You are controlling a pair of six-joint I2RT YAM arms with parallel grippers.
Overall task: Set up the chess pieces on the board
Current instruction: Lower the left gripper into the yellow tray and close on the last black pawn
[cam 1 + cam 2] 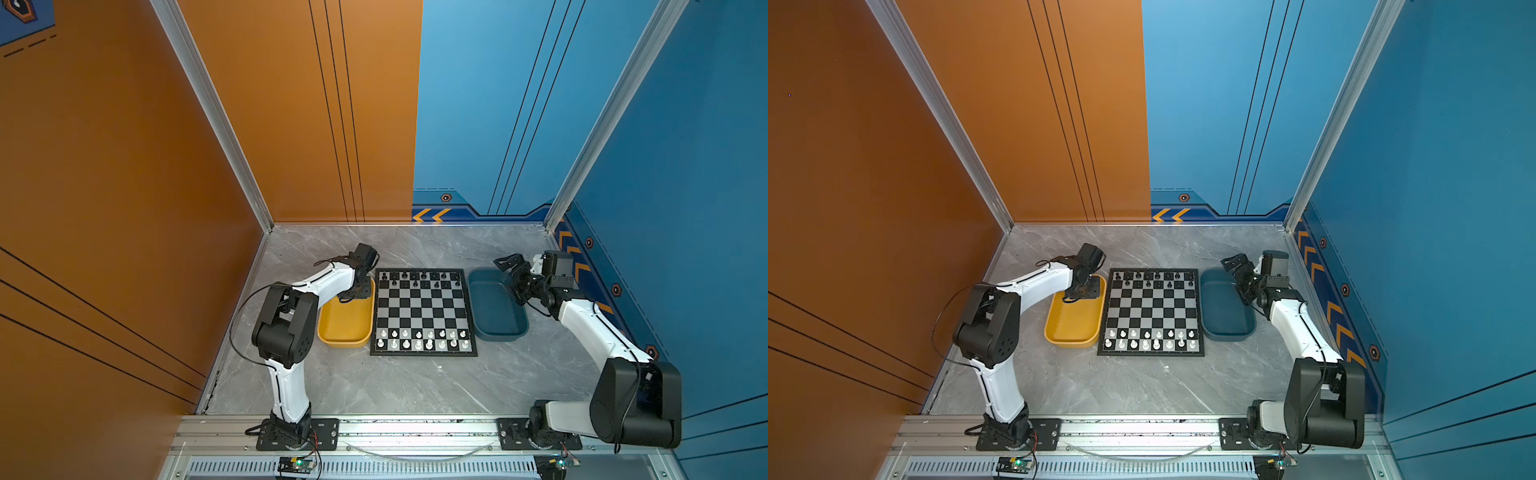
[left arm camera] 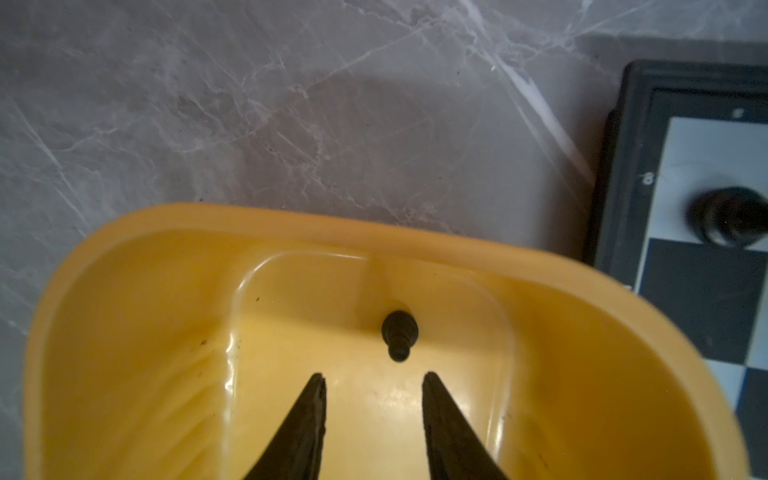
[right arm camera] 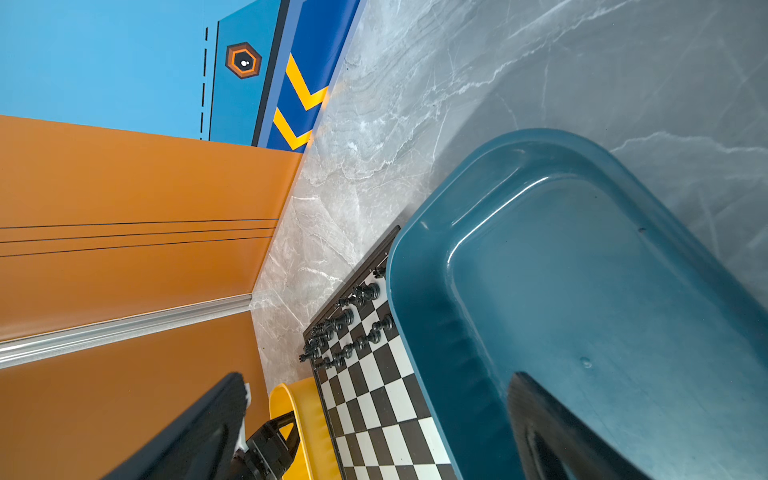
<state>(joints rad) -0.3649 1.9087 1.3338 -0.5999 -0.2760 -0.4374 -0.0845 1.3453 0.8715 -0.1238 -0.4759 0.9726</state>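
Yellow tray (image 1: 345, 329) and dark blue tray (image 1: 497, 312) well apart on grey marble tabletop (image 1: 415, 386)

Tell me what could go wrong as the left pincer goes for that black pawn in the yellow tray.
1. The black pawn seems to stand upright near the end wall of the yellow tray, just ahead of the open left pincer; a grip on its rounded body may slip or shove it away.
2. Lifted at a tilt, it may topple when set on the board.
3. The far rows are crowded with black pieces; the pincer could knock one.
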